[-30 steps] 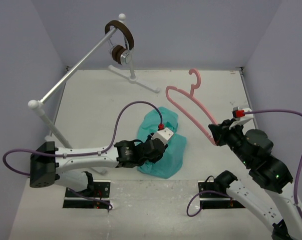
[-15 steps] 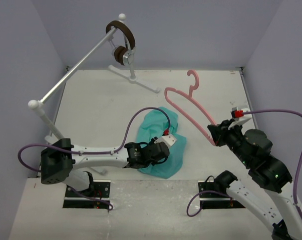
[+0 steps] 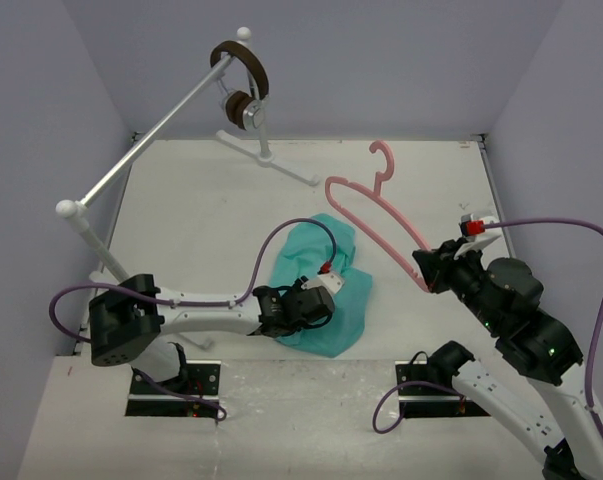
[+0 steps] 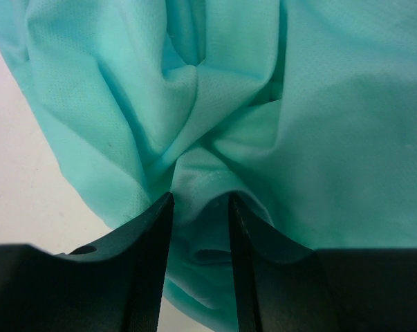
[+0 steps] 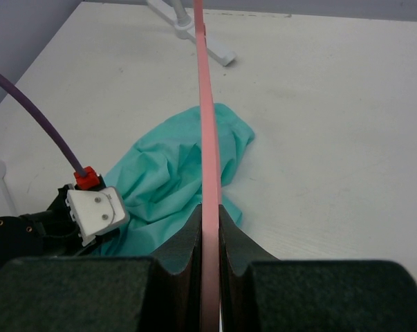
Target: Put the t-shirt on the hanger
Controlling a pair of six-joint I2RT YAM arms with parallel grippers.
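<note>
White bench point(image 3: 211, 230) between pale lilac walls point(image 3: 41, 100). Crumpled on it, teal t-shirt point(image 3: 353, 308), sleeves and collar lost in the folds. Down on the heap's near side, left pincer point(image 4: 200, 207), narrowed onto a ridge of cloth filling the gap between its fingers point(image 4: 156, 235); fingertips hidden under the wrist from above. Well to that pincer's right, right pincer point(image 5: 209, 214), clamped tight on one thin arm of the pink hanger point(image 5: 204, 104), held up off the bench. Hanger running straight ahead from that pincer, hook cut off at the wrist view's top edge. T-shirt ahead and left of the right pincer, apart from the hanger.
</note>
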